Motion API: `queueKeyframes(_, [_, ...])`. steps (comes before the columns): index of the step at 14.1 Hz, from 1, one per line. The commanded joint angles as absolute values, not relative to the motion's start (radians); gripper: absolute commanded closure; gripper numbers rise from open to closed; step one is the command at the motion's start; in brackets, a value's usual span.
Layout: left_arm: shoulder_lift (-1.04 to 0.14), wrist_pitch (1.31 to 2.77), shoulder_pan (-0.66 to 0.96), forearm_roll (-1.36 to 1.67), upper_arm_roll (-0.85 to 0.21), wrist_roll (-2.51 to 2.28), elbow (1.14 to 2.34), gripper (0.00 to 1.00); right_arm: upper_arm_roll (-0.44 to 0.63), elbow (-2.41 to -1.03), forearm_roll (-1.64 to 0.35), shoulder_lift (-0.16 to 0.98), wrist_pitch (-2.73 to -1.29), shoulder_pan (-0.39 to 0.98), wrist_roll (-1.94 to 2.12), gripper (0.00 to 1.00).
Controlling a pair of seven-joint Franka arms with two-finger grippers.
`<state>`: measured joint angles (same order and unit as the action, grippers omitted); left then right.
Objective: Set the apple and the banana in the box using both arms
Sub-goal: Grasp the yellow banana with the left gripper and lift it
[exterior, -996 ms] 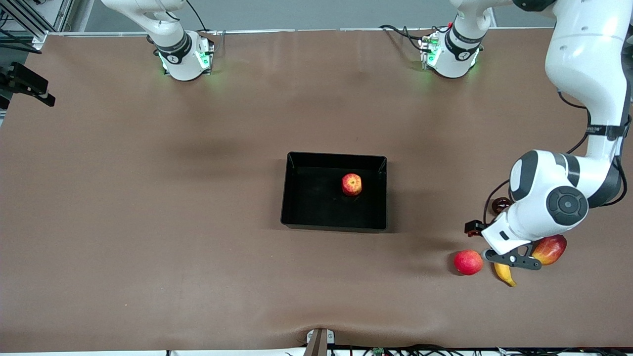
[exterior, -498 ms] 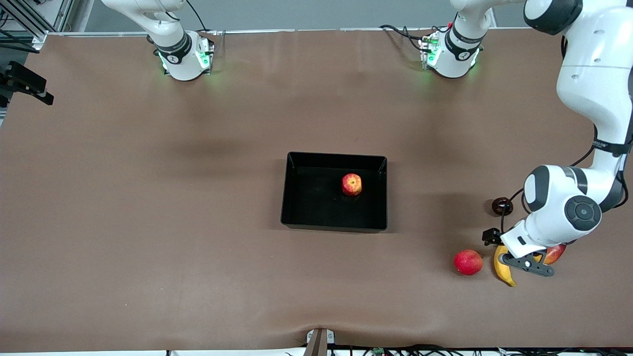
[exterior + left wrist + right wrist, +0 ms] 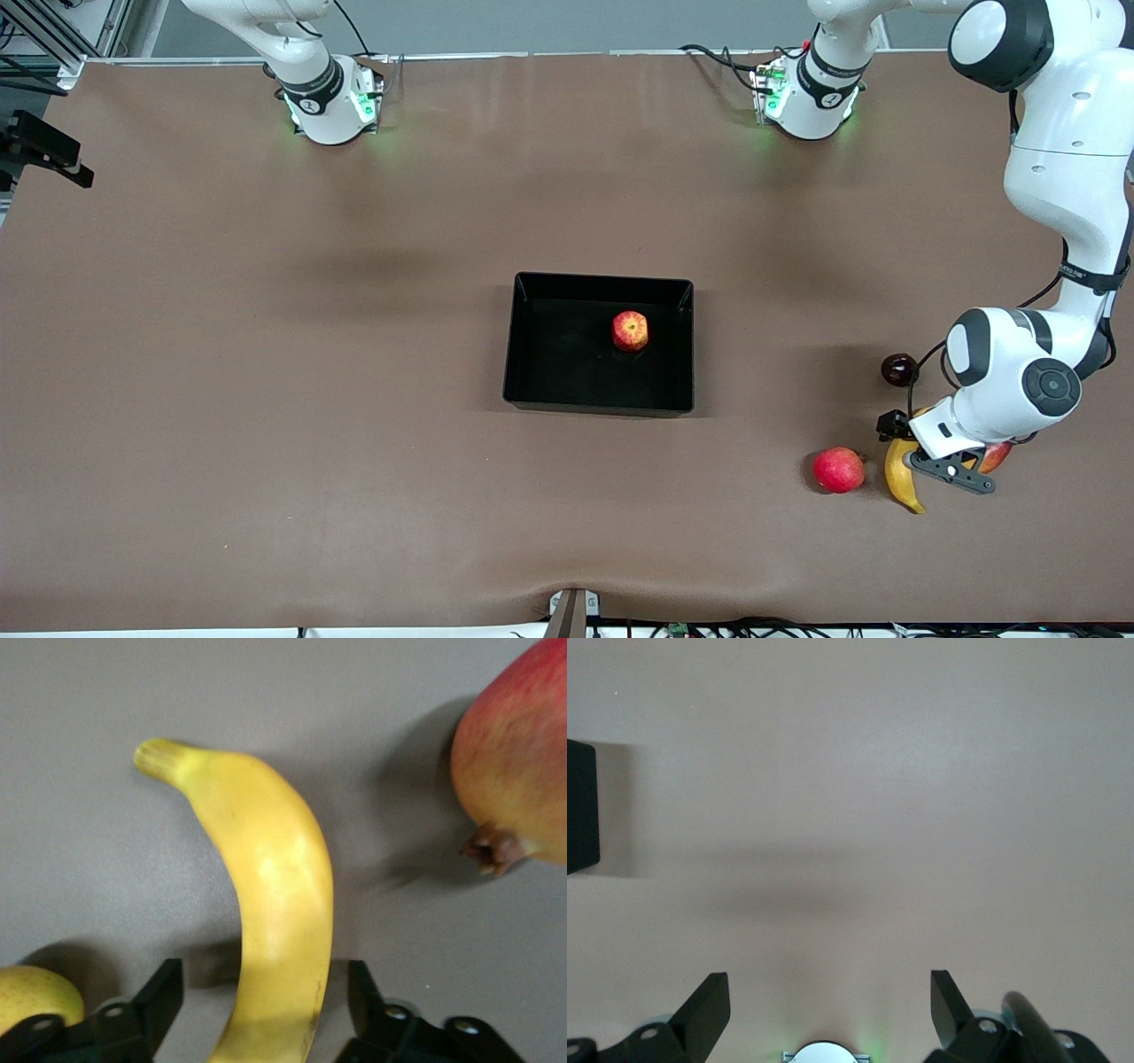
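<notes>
Left gripper [image 3: 261, 992] straddles the banana [image 3: 266, 895], fingers [image 3: 159, 997] still spread with gaps either side, no grip yet; banana lies on the table well off from the box [image 3: 523, 354], toward the left arm's end. Apple [image 3: 630, 330] already in the box, so half done. Right gripper [image 3: 830, 1005] waits wide open, empty.

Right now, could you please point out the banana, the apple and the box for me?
banana [image 3: 275, 895]: left wrist view, middle of its yellow body.
apple [image 3: 630, 330]: front view, centre of its top, inside the box.
box [image 3: 602, 281]: front view, rim nearest the robots' bases.
</notes>
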<state>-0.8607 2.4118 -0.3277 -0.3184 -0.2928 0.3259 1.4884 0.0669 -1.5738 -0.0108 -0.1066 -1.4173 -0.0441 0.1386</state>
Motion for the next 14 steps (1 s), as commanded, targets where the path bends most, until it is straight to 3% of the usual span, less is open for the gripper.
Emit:
queueKeyframes(1, [-0.828,2.405,-0.328,-0.342,-0.299,0.354,1.488,0.79,0.055,-1.559,-0.002,-0.1,-1.399,-0.069,0.149,0.0])
queueKeyframes(3, [-0.815,2.399,-0.333,-0.342,-0.305,0.356,1.489,1.0,0.055,-1.559,-0.006,-0.098,-1.397,-0.081,0.149,0.0])
queueKeyframes(9, [-0.749,2.309,-0.334,-0.336,-0.353,0.359,1.488,1.0,0.055,-1.56,-0.014,-0.087,-1.374,-0.106,0.149,0.0])
queueKeyframes(14, [-0.625,2.188,-0.334,-0.281,-0.446,0.336,1.474,1.0,0.055,-1.56,-0.014,-0.086,-1.373,-0.109,0.147,0.0])
